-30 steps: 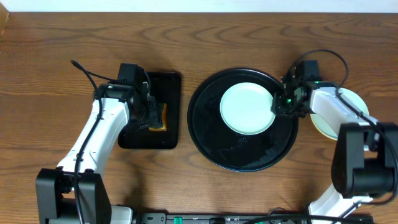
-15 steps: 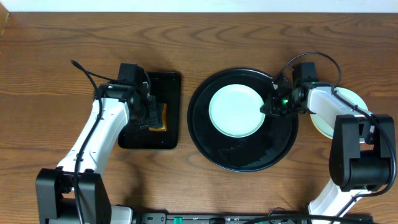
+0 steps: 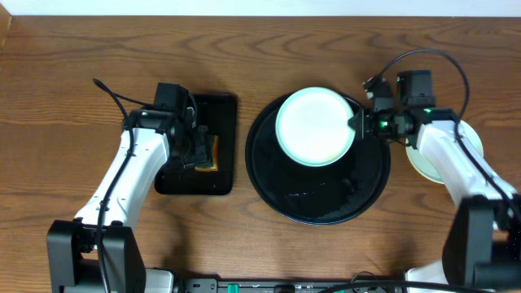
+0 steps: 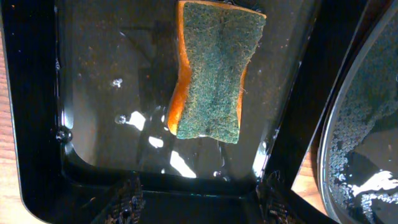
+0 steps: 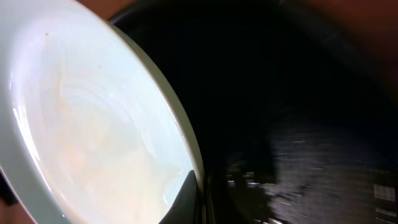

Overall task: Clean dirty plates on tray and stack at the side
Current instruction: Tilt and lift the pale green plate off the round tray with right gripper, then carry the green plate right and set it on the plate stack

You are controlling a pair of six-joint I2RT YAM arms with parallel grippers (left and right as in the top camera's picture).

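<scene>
Brown wood-grain bench point(image 3: 73, 65) runs across the whole view, with a round black tray point(image 3: 269, 175) near its middle and a smaller rectangular black tray point(image 3: 224, 110) just to the left of it.

A mint plate point(image 3: 313, 126) sits over the far half of the round tray, and its far edge reaches to about the tray's far rim. The right claw point(image 3: 361, 124) is at the plate's right edge, pinching the rim. In the right wrist view one dark finger point(image 5: 185, 198) lies on the plate's inner face right at the rim, and the plate slants steeply across the frame with the black tray behind it. The plate's glossy surface carries a faint orange film. The second finger is hidden behind the plate.

On the bare bench to the right of the round tray lies a pale plate point(image 3: 419, 167), mostly covered by the right arm.

The left claw point(image 4: 199, 200) hangs over the rectangular tray with its fingers spread wide and nothing between them. A sponge point(image 4: 214, 68) with a green scouring face and an orange side lies flat in a thin layer of water on the tray floor. It is apart from the fingertips and towards the tray's right wall.
</scene>
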